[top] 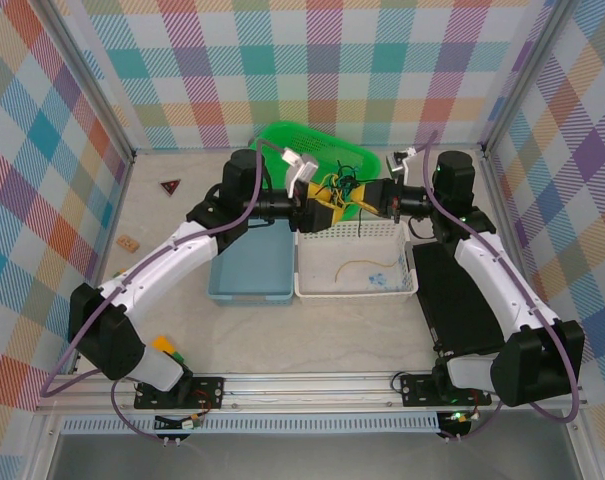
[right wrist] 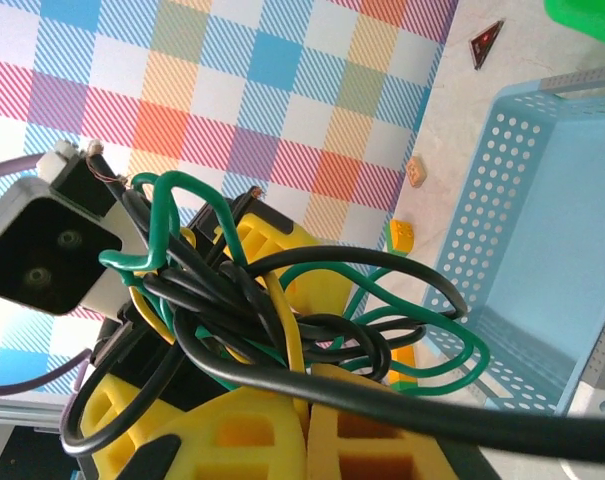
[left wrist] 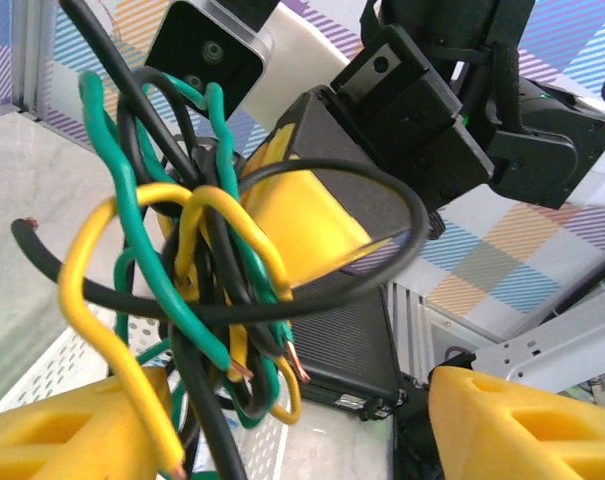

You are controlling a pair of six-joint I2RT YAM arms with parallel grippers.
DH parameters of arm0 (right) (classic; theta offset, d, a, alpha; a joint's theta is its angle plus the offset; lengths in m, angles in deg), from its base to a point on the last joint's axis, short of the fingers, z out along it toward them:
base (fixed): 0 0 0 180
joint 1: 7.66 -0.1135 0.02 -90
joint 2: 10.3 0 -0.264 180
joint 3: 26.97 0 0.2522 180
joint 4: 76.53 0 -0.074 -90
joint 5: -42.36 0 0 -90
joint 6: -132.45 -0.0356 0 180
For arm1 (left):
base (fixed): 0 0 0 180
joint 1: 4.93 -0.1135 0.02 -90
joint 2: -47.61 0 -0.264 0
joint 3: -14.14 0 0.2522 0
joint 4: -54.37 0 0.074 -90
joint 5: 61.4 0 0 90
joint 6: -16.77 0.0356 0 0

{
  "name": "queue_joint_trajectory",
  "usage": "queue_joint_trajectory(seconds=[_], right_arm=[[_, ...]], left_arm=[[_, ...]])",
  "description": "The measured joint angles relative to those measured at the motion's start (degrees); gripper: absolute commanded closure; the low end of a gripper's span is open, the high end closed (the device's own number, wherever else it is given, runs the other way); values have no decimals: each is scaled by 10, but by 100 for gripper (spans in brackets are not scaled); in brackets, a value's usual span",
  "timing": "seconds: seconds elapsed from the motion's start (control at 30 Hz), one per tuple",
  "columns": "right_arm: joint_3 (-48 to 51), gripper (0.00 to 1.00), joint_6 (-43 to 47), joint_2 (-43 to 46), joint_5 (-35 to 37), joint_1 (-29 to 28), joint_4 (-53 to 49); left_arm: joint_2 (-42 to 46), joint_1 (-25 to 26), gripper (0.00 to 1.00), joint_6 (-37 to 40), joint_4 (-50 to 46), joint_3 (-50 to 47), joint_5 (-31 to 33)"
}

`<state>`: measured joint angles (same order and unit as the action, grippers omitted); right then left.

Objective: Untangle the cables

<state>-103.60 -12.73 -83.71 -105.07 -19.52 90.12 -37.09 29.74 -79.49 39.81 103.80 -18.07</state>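
My right hand (right wrist: 307,415) is pressed together at the bottom centre of its wrist view. Its 2 yellow fingers (right wrist: 232,435) meet on the cables (right wrist: 282,320), which bunch just above them as black, green and yellow strands looped through each other. 1 thick black strand (right wrist: 462,420) runs across the front of the fingers toward the lower right.

My left hand (left wrist: 272,415) stands apart. Its 2 yellow fingers (left wrist: 522,425) sit in the lower left and lower right corners of its wrist view with a wide gap between them. The cables hang above the lower-left finger, and a yellow strand crosses in front of it. 2 bare copper tips (left wrist: 244,372) show near the bottom centre.

From above, both hands meet nose to nose in the middle of the frame, with the cables lifted between them over the far rim of the white basket (top: 358,295). 1 loose yellow wire (top: 367,265) lies on that basket's floor. A blue basket (top: 247,270) sits against it on the left, a green basket (top: 282,135) is just behind the hands, and a black tray (top: 447,300) is on the right. All of these rest on the desk (top: 312,340).
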Motion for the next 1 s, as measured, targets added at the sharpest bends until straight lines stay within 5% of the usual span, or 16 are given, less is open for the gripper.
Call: queue_joint_trajectory(seconds=[0.8,1.0], right_arm=[[-7,100,-88,0,-26,-16,26],[-7,100,-94,0,-29,-23,24]], left_arm=[[40,0,27,169,14,-58,96],[40,0,38,183,14,-55,101]])
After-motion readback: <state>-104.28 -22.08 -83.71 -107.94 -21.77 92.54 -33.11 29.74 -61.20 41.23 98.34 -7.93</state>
